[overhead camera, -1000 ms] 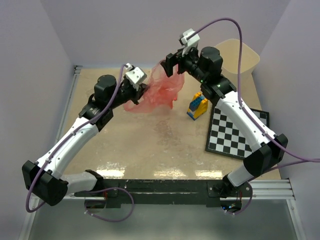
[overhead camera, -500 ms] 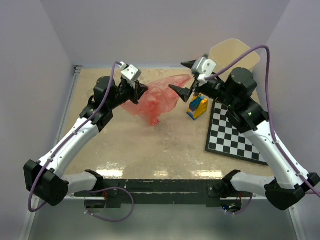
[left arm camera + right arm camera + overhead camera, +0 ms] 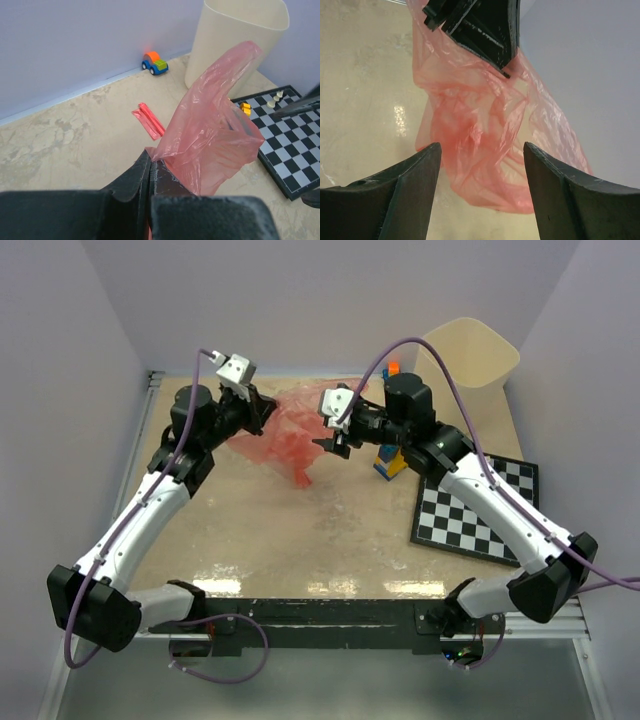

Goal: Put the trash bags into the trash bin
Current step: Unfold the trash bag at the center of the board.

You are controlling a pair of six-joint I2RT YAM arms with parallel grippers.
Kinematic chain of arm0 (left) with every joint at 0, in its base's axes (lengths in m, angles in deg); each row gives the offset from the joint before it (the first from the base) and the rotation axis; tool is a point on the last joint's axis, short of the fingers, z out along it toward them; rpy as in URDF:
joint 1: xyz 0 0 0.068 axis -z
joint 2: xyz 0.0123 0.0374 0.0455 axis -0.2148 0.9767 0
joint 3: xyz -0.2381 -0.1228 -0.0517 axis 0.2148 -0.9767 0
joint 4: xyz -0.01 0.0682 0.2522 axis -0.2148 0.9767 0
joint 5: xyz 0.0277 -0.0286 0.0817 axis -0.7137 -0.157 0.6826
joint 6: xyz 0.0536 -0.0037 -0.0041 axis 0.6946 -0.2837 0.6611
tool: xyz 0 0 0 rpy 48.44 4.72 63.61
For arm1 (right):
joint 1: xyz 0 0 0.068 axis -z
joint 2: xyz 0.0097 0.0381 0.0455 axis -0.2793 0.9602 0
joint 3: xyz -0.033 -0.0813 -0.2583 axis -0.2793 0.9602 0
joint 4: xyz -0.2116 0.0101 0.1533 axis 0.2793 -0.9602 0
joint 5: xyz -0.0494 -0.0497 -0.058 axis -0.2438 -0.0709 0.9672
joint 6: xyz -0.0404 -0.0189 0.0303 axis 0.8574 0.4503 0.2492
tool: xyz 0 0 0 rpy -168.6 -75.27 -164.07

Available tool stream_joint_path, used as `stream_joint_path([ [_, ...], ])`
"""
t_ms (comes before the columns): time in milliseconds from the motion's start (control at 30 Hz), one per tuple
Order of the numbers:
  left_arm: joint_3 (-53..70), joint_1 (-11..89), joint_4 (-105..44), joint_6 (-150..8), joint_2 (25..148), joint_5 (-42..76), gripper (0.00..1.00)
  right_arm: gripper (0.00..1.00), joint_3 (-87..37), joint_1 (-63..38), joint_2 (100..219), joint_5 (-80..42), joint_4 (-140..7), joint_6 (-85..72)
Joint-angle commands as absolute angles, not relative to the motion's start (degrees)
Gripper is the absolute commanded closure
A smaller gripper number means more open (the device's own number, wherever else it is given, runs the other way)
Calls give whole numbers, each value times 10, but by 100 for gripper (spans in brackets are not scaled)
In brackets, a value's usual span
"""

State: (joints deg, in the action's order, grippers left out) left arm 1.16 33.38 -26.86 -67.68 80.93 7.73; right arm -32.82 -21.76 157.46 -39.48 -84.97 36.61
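A crinkly translucent red trash bag (image 3: 292, 435) hangs above the table's back middle, and my left gripper (image 3: 262, 412) is shut on its edge. In the left wrist view the closed fingers (image 3: 150, 155) pinch the bag (image 3: 210, 140), which billows up toward the cream trash bin (image 3: 240, 45). A second trash bag, a narrow folded red strip (image 3: 150, 121), lies flat on the table beyond. My right gripper (image 3: 332, 435) faces the hanging bag from the right, open and short of it. Its wrist view shows the bag (image 3: 485, 115) between the spread fingertips (image 3: 482, 150), untouched. The bin (image 3: 470, 348) stands upright at the back right.
A black-and-white checkerboard (image 3: 470, 505) with small chess pieces (image 3: 275, 97) lies at the right. Yellow-and-blue toy blocks (image 3: 392, 460) stand beside it, under the right arm. A small orange-and-blue toy car (image 3: 154, 63) sits by the back wall, left of the bin.
The right arm swung away from the bin area to the left, so its gripper now points at the bag with narrower jaws. The left gripper moved back and left, still holding the bag.
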Motion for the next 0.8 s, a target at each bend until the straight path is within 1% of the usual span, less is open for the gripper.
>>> stream_joint_path([
  [0, 42, 310, -300, -716, 800, 70, 100, 30, -330, -222, 1571, -378, -823, 394],
  [167, 38, 300, -303, -729, 793, 58, 100, 29, -351, -232, 1641, -345, -770, 385],
  [300, 31, 295, -303, -730, 785, 45, 100, 25, -383, -248, 1712, -330, -713, 368],
  [333, 29, 294, -304, -729, 782, 46, 100, 31, -400, -254, 1730, -327, -717, 370],
  [367, 27, 290, -303, -728, 780, 47, 100, 39, -416, -260, 1746, -324, -727, 372],
  [433, 26, 284, -296, -724, 778, 60, 100, 70, -425, -261, 1752, -323, -743, 373],
  [467, 26, 279, -292, -723, 776, 75, 100, 83, -422, -261, 1745, -324, -754, 379],
  [500, 26, 274, -286, -723, 775, 90, 100, 93, -411, -261, 1731, -323, -764, 388],
  [533, 26, 267, -284, -722, 775, 110, 100, 100, -400, -261, 1715, -323, -777, 397],
  [667, 21, 235, -259, -707, 773, 179, 100, 100, -322, -261, 1619, -360, -843, 463],
  [767, 20, 222, -255, -699, 781, 166, 100, 100, -252, -261, 1529, -386, -834, 467],
])
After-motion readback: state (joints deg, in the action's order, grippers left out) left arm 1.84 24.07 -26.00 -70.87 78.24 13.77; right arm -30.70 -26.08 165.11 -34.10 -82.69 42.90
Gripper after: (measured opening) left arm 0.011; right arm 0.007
